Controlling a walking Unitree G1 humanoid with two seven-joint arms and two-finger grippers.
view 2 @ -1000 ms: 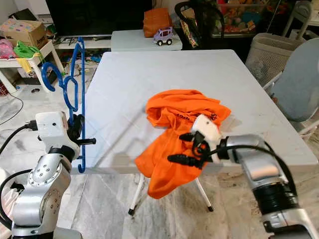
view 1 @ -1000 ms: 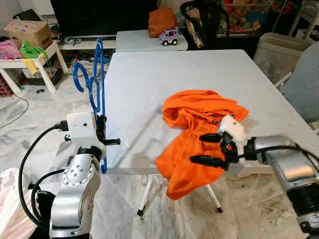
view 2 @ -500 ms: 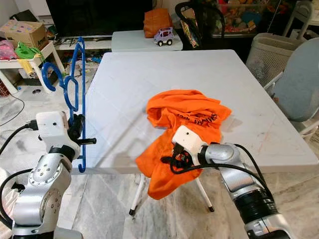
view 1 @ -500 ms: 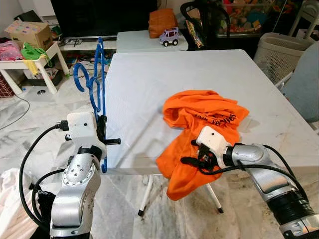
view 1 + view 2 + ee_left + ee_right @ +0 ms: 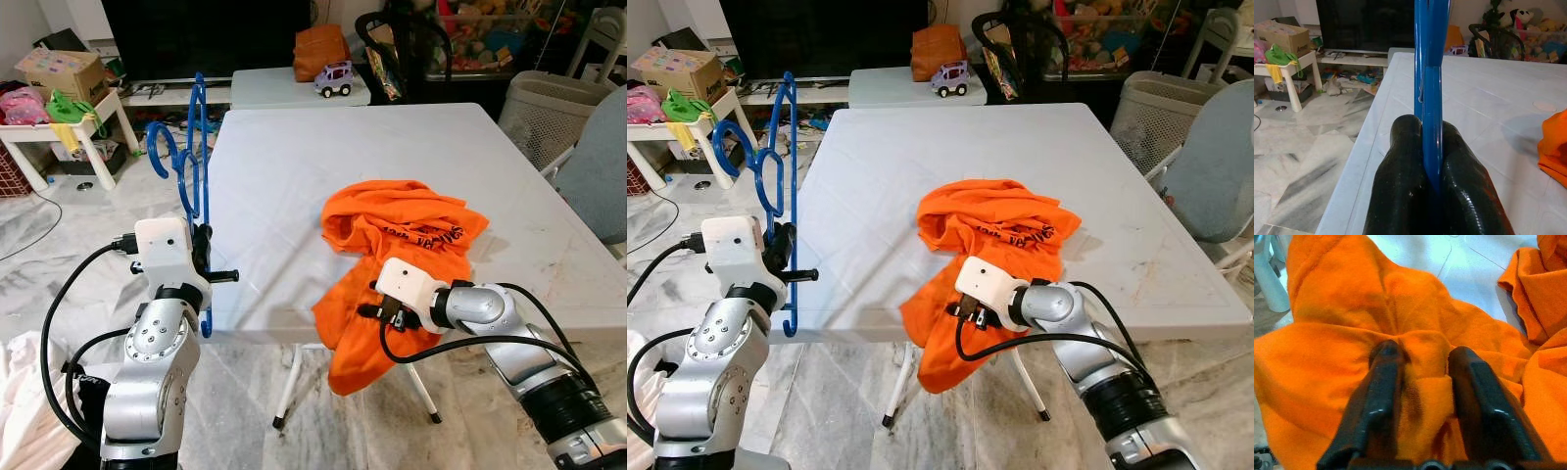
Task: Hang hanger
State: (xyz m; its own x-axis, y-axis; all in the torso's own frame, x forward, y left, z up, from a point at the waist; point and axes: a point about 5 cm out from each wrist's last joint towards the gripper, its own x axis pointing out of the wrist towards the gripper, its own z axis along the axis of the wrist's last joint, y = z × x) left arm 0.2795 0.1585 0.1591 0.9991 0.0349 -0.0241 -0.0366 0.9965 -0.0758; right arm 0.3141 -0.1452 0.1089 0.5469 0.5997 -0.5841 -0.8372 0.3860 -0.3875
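A blue plastic hanger (image 5: pixel 186 166) stands upright off the white table's (image 5: pixel 294 157) left edge. My left gripper (image 5: pixel 201 257) is shut on its lower bar, and in the left wrist view the blue bars (image 5: pixel 1431 88) rise from between the black fingers (image 5: pixel 1400 161). A crumpled orange shirt (image 5: pixel 402 220) lies near the table's front edge, part of it hanging over. My right gripper (image 5: pixel 377 305) is pressed into that overhanging part. In the right wrist view its fingers (image 5: pixel 1383 377) pinch a bunched fold of the orange shirt (image 5: pixel 1342 293) between them.
A smaller white table behind holds a toy car (image 5: pixel 334 74) and an orange bag (image 5: pixel 320 44). A laundry basket (image 5: pixel 537 98) and a grey chair (image 5: pixel 598 171) stand on the right. A low white side table (image 5: pixel 59 127) with a cardboard box is at the left.
My right gripper, open beside the shirt a second ago, has pushed into the hanging cloth and closed on a fold. The left arm and hanger have kept still.
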